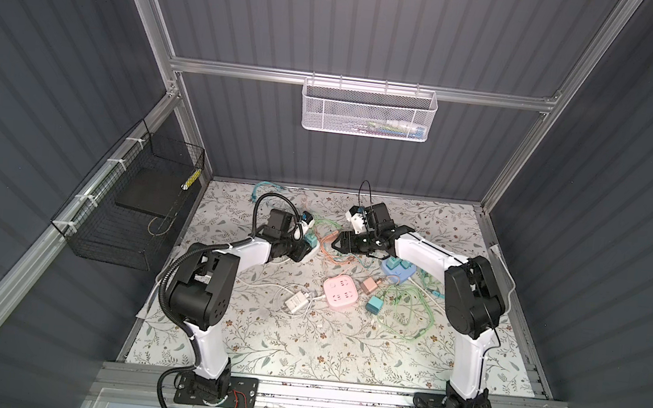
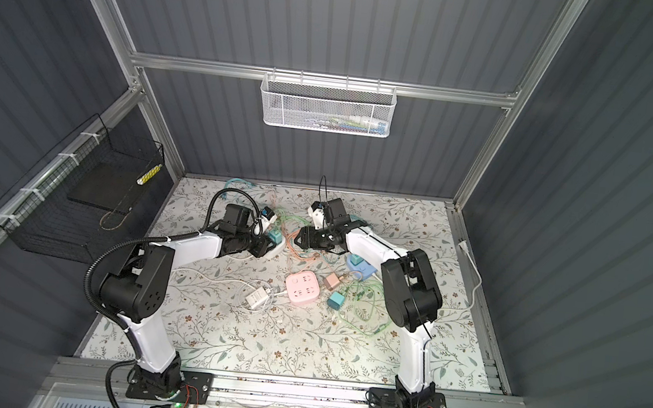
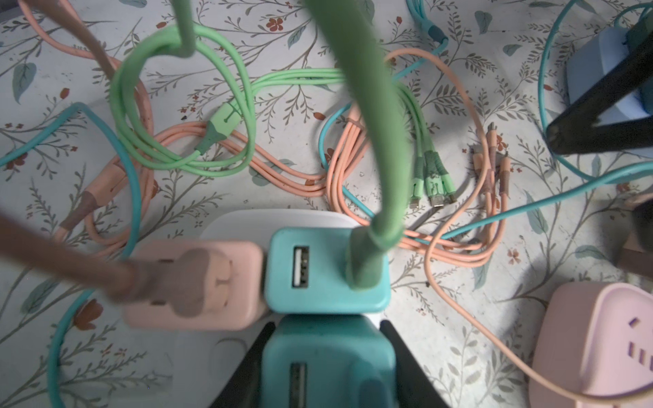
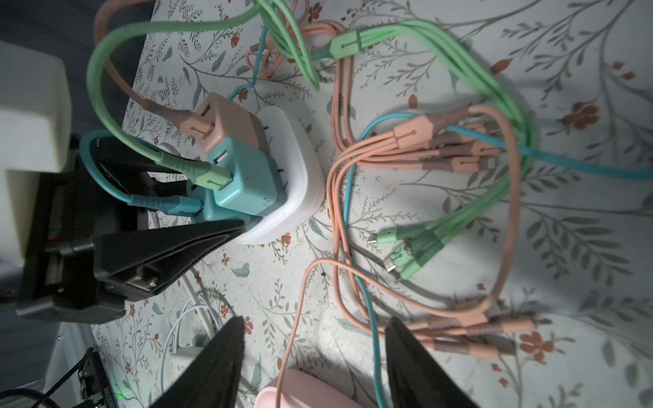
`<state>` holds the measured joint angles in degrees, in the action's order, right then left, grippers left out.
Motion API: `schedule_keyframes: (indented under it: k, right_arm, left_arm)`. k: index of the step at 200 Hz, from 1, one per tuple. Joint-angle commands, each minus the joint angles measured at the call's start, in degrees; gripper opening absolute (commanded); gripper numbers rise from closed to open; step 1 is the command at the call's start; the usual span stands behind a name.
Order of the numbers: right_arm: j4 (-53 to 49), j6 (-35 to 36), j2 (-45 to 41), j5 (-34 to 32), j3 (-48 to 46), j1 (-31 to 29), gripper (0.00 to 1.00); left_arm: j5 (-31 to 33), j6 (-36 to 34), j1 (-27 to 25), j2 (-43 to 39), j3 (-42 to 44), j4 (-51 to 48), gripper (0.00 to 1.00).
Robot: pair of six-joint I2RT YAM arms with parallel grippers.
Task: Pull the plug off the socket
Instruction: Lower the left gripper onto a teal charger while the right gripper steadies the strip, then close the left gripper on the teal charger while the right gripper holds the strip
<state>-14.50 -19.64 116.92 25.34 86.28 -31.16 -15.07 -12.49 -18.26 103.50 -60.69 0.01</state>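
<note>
A black wire basket [image 1: 135,212] hangs on the left wall. Beside it, the left gripper [image 3: 328,325] reaches over the floral-patterned table top [image 1: 258,344] to a rounded white plastic socket block [image 3: 268,220]. In both top views this block lies left of the middle, toward the back [image 2: 280,246].

Three plugs sit side by side on the block's face. The first is a dusty-pink square plug [image 3: 198,282]. Next is a teal square plug [image 3: 328,272] with a thick green cable [image 3: 374,141] in its port. Nearest the wrist is a second teal square plug [image 3: 328,364].

The left gripper's black fingers [image 3: 247,374] lie against both sides of that second teal square plug, jaws drawn in to its width and clamping it. The plug sits on the socket; how deep its pins go cannot be told.

Loose green, salmon and teal cables [image 3: 222,122] lie between the arms. To their right, the right gripper [image 4: 314,319] hovers above the cables with its jaws well apart, holding nothing. Nearer the front stands a pink cube socket [image 1: 339,294]. A pale blue socket block [image 1: 397,268] lies just beside the right arm.
</note>
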Motion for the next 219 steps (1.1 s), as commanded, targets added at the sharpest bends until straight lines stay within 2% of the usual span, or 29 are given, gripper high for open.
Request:
schedule_keyframes:
  k: [1,27,89,176,204,219]
  right_arm:
    - [0.9,-1.5,0.9,1.8,1.9,-1.0,0.59]
    - [0.6,-2.6,2.8,1.4,3.4,-1.6,0.50]
    - [-2.6,-1.5,7.8,-0.4,8.0,-2.2,0.36]
    - [-4.7,-0.8,11.9,0.2,12.2,-4.7,0.36]
    - [-5.7,-0.5,13.5,0.3,14.5,-5.3,0.36]
    - [-6.7,-0.1,14.5,0.1,15.9,-5.5,0.36]
  left_arm:
    - [-1.2,0.0,-1.1,-2.7,1.5,-1.5,0.40]
    - [-0.1,-0.5,-2.2,-4.8,3.9,-1.2,0.39]
    - [-0.1,-1.9,-2.7,-9.5,8.1,-2.0,0.40]
    - [-1.0,-2.9,-3.2,-10.4,9.6,-1.6,0.44]
    - [0.6,-2.6,-3.9,-10.2,9.2,-2.3,0.48]
    - [3.1,-0.9,-4.3,-10.6,9.4,-1.8,0.55]
